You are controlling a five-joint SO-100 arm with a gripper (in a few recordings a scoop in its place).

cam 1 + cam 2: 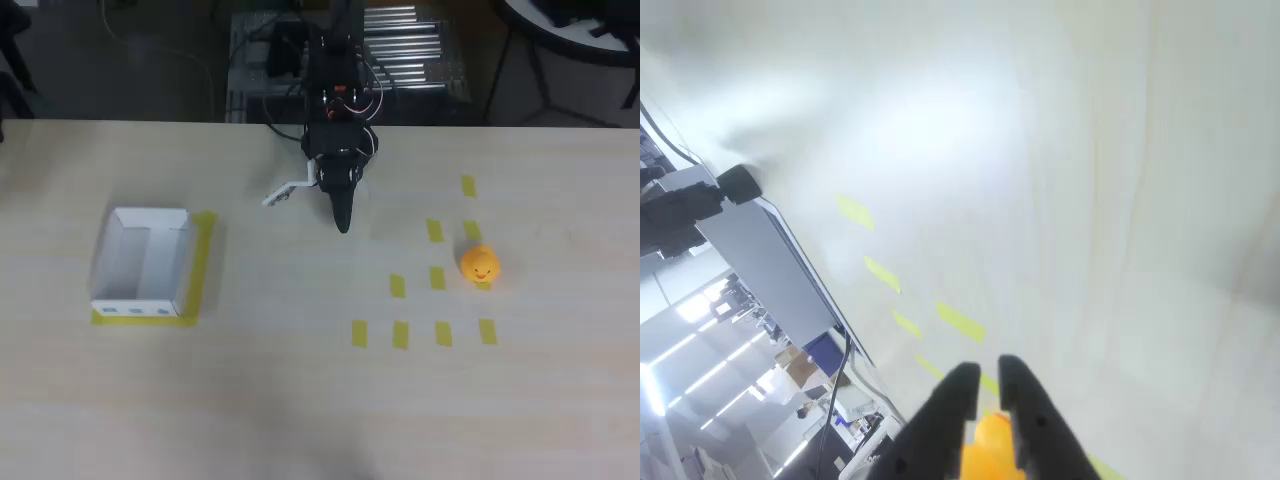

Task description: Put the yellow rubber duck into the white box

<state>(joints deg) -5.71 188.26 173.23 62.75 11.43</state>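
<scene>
The yellow rubber duck (pixel 480 265) stands on the light wooden table at the right, among short yellow tape marks. The white box (pixel 140 260) lies at the left on a yellow tape frame, empty, its blue-marked side toward the front edge. My gripper (pixel 343 224) hangs at the back centre of the table, pointing toward the front, well left of the duck and right of the box. In the wrist view its black fingers (pixel 983 372) stand nearly together with nothing held, and the duck (pixel 987 447) shows beyond them, far off.
Several yellow tape marks (pixel 398 334) lie in rows around the duck. A small white plate (pixel 285 192) sticks out left of the gripper. Behind the table's back edge is the arm's base (pixel 335 70) with cables and metal racks.
</scene>
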